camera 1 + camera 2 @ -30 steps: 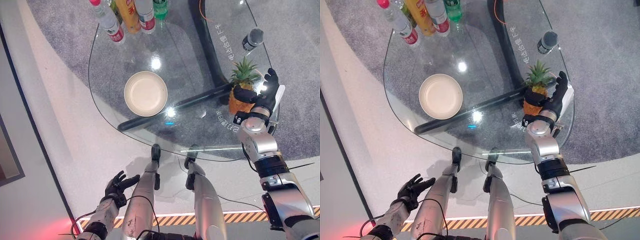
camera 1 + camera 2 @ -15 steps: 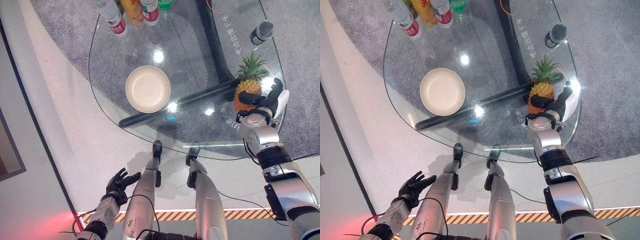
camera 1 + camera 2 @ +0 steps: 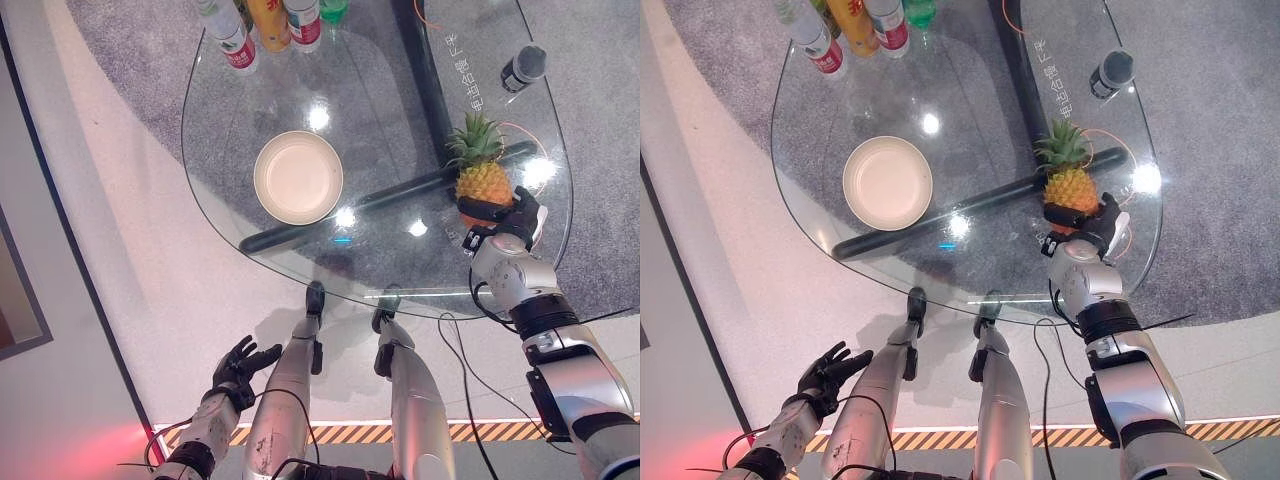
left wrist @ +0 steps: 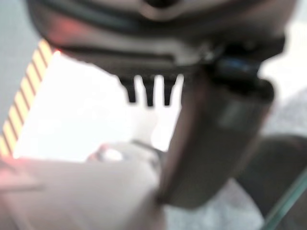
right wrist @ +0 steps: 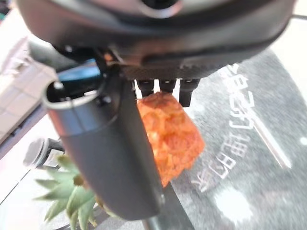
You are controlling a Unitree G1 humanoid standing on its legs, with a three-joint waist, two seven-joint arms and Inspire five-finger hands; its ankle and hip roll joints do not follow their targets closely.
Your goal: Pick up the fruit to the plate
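- The left hand (image 3: 238, 367) hangs low beside the robot, short of the desk's near edge, with its fingers spread and nothing in it.
- The right hand (image 3: 506, 216) is over the right part of the glass desk (image 3: 390, 120), with fingers and thumb still spread on either side of the base of the pineapple (image 3: 482, 176).
- In the right wrist view the orange body of the pineapple sits between the thumb and the row of fingers, its green leaves fanning out past the thumb, so the open hand looks set to wrap round the lower end of the fruit.
- The pineapple stands roughly upright within that open hand, crown pointing away from the robot. I cannot tell whether it is lifted off the glass or resting on it.
- Well to the left of the right hand, nearer the middle of the desk, lies the round cream plate (image 3: 298, 177), with nothing on it.
- Beyond the right hand, near the far right edge, stands a dark capped bottle (image 3: 523, 67).
- Farthest off, at the far left edge, is a cluster of drink bottles (image 3: 270, 22).
- The step in hand appears to be the grasp and pick-up of the fruit; carrying and placing are not yet done.
- The next move probably calls for a firm hold on the top-heavy fruit, a lift clear of the glass, a sweep leftward to the plate, and a gentle lowering onto it.
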